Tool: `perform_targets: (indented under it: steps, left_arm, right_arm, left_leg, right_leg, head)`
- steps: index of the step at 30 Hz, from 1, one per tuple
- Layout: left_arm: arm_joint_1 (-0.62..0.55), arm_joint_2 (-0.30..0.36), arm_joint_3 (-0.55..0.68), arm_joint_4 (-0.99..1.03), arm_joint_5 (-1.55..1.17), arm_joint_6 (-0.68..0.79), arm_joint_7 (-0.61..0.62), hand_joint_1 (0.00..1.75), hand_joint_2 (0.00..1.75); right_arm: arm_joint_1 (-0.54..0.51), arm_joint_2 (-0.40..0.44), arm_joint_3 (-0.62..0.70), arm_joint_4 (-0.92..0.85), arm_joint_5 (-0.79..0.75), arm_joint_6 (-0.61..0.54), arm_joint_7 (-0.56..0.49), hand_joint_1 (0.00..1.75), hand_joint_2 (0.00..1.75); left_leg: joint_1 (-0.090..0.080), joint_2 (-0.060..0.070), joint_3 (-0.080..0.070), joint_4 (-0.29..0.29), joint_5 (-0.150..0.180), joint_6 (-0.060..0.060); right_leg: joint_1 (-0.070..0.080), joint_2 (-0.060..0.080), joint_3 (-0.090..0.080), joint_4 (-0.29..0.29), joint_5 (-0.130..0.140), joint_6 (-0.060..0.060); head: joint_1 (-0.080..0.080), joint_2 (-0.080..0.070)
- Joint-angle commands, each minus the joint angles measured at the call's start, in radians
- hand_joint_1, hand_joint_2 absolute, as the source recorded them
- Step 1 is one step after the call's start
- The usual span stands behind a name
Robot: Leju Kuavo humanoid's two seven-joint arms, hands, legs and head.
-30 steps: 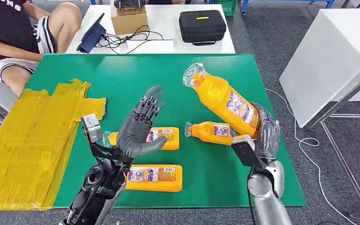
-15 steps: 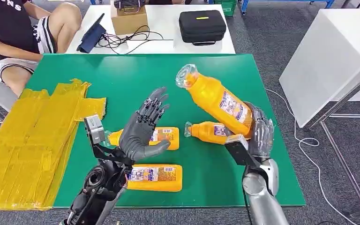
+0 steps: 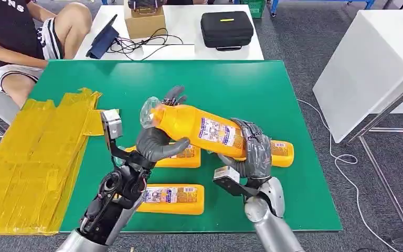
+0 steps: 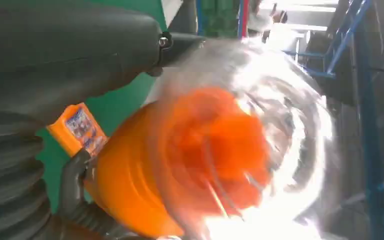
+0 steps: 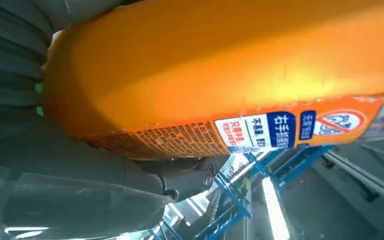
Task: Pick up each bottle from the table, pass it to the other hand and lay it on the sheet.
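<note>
The orange bottle (image 3: 199, 129) is hanging over the green table (image 3: 231, 84), the right hand (image 3: 252, 152) wrapping its base end, the left hand (image 3: 160, 142) cupping its capped neck. The handover is under way; next, probably, the left fingers (image 3: 173, 97) tighten before the right lets go. It is made of opaque plastic. Three more bottles are lying below; the yellow sheet (image 3: 26, 157) is waiting beyond the left fingers.

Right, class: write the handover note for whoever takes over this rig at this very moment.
Right hand grips the base end of the orange plastic bottle with the clear cap, held in the air. Left hand has its fingers around the neck end; grip not confirmed. Three more orange bottles lie on the green table. The yellow sheet holds none. Left: finish this pass, lay it down, then the other three.
</note>
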Motion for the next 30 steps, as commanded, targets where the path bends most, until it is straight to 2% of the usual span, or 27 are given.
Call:
perform_targets:
  steps: [1, 6, 10, 11, 12, 17, 20, 21, 24, 25, 30]
  left_arm:
    - [-0.097, -0.006, 0.052, 0.243, 0.06, 0.05, 0.014, 0.0, 1.75]
    - [-0.096, -0.006, 0.061, 0.252, 0.074, 0.063, 0.017, 0.0, 1.75]
    - [-0.092, -0.003, 0.072, 0.262, 0.086, 0.071, 0.014, 0.0, 1.75]
    - [-0.084, -0.001, 0.071, 0.25, 0.085, 0.069, 0.009, 0.0, 1.75]
    - [-0.078, 0.001, 0.069, 0.24, 0.084, 0.068, 0.008, 0.0, 1.75]
    - [-0.051, 0.006, 0.069, 0.184, 0.08, 0.078, 0.005, 0.0, 1.75]
    - [-0.04, 0.009, 0.071, 0.16, 0.077, 0.086, 0.001, 0.0, 1.75]
    - [-0.035, 0.011, 0.07, 0.15, 0.075, 0.089, 0.0, 0.0, 1.75]
    - [-0.026, 0.014, 0.067, 0.128, 0.071, 0.092, -0.005, 0.0, 1.75]
    - [-0.026, 0.014, 0.067, 0.128, 0.071, 0.092, -0.005, 0.0, 1.75]
    - [-0.019, 0.012, 0.061, 0.098, 0.067, 0.101, -0.007, 0.0, 1.75]
  right_arm:
    - [-0.048, 0.001, 0.1, 0.025, -0.058, -0.036, -0.075, 1.75, 1.75]
    - [-0.061, -0.001, 0.122, 0.048, -0.053, -0.036, -0.081, 1.71, 1.75]
    - [-0.108, 0.014, 0.153, 0.142, -0.04, -0.032, -0.049, 1.75, 1.75]
    - [-0.12, 0.017, 0.161, 0.172, -0.042, -0.034, -0.043, 1.69, 1.75]
    - [-0.129, 0.019, 0.164, 0.192, -0.043, -0.035, -0.039, 1.73, 1.75]
    - [-0.191, 0.039, 0.195, 0.35, -0.024, -0.035, -0.007, 1.71, 1.75]
    - [-0.214, 0.06, 0.17, 0.425, 0.031, -0.036, 0.041, 1.71, 1.75]
    - [-0.21, 0.073, 0.115, 0.428, 0.101, -0.036, 0.049, 1.73, 1.75]
    - [-0.215, 0.083, 0.085, 0.454, 0.115, -0.036, 0.051, 1.71, 1.75]
    - [-0.215, 0.083, 0.085, 0.454, 0.115, -0.036, 0.051, 1.71, 1.75]
    - [-0.224, 0.092, 0.025, 0.494, 0.234, -0.036, 0.118, 1.71, 1.75]
  left_leg:
    - [0.0, 0.002, 0.003, -0.001, -0.001, 0.0]
    - [-0.001, 0.003, 0.003, -0.001, -0.001, -0.001]
    - [-0.001, 0.003, 0.002, -0.001, -0.001, -0.001]
    - [-0.001, 0.006, 0.004, -0.001, -0.002, -0.001]
    - [-0.001, 0.007, 0.007, -0.001, -0.003, -0.002]
    - [-0.001, 0.005, 0.004, -0.001, -0.002, -0.001]
    - [0.0, 0.007, 0.007, -0.001, -0.003, -0.001]
    - [0.0, 0.006, 0.005, -0.001, -0.002, -0.001]
    - [0.0, 0.004, 0.007, -0.002, -0.002, -0.001]
    - [0.0, 0.002, 0.003, -0.001, -0.001, -0.001]
    - [0.0, 0.001, 0.003, -0.001, -0.001, -0.001]
  right_leg:
    - [0.0, 0.001, 0.003, -0.001, 0.0, 0.0]
    - [0.0, 0.002, 0.003, -0.001, 0.0, 0.0]
    - [0.0, 0.002, 0.002, 0.0, 0.0, 0.0]
    - [0.0, 0.004, 0.003, 0.0, 0.0, 0.0]
    - [0.0, 0.005, 0.005, -0.001, -0.001, 0.0]
    - [0.0, 0.004, 0.003, -0.001, 0.0, 0.0]
    - [0.001, 0.004, 0.006, -0.001, -0.001, 0.0]
    - [0.0, 0.004, 0.004, -0.001, -0.001, 0.0]
    - [0.001, 0.002, 0.007, -0.001, -0.002, 0.0]
    - [0.0, 0.0, 0.003, 0.0, -0.001, 0.0]
    - [0.0, 0.0, 0.003, 0.0, -0.001, 0.0]
  head:
    - [0.0, 0.0]
    - [0.001, 0.0]
    - [0.001, 0.0]
    - [0.0, 0.0]
    - [0.0, 0.0]
    - [0.0, 0.0]
    - [0.0, 0.0]
    - [0.0, 0.0]
    - [0.0, 0.0]
    - [0.0, 0.0]
    - [0.001, 0.0]
